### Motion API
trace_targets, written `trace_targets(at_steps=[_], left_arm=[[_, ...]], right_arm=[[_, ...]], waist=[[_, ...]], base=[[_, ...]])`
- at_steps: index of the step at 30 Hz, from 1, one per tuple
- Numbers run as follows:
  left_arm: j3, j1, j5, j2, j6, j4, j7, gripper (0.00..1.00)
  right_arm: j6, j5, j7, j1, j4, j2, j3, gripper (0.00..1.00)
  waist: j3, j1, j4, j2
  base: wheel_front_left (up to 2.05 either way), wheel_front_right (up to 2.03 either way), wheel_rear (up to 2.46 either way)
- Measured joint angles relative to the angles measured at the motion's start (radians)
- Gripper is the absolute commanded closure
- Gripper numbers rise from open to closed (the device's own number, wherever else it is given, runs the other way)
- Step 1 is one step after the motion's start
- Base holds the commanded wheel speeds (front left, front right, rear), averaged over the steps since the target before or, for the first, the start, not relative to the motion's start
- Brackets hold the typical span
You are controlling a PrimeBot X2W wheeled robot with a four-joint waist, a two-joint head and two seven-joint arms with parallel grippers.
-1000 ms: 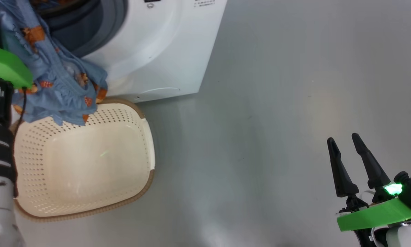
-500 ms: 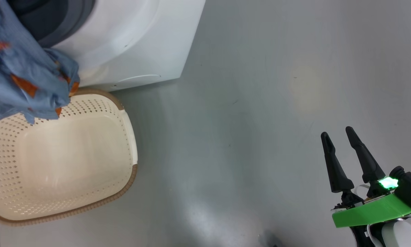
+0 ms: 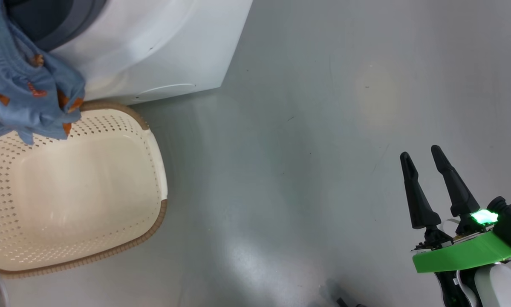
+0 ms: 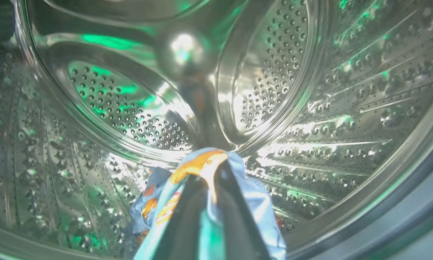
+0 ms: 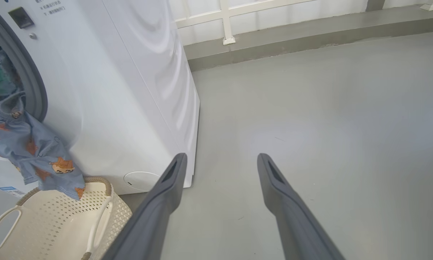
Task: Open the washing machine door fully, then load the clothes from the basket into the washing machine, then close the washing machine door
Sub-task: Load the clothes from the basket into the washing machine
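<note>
- Evidently, clothes (image 4: 260, 204) are pinched by the left gripper (image 4: 212, 174) inside the washing machine (image 4: 310, 108), for release there;
- the right gripper (image 3: 423, 155) is held spread, clear of the basket (image 3: 156, 147).

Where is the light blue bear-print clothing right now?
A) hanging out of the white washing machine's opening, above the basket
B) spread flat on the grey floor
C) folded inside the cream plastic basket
A: the light blue bear-print clothes hang from the white washing machine's opening, their hem over the cream perforated basket's rim.
</note>
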Motion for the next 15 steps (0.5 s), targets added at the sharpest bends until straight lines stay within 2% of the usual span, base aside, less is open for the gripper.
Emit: trace_targets(at_steps=[9, 15], left_arm=[[0.007, -0.006, -0.019, -0.005, 0.000, 0.052, 0.000, 0.00], [0.023, 0.004, -0.037, -0.034, 0.000, 0.044, 0.000, 0.00]], right_arm=[[0.000, 0.000, 0.000, 0.000, 0.000, 0.000, 0.002, 0.00], [0.000, 0.000, 0.000, 0.000, 0.000, -0.001, 0.002, 0.00]], waist=[[-0.006, 0.0000, 0.013, 0.0000], [-0.010, 0.0000, 0.025, 0.0000]], base=[[0.00, 0.00, 0.00], [0.00, 0.00, 0.00]])
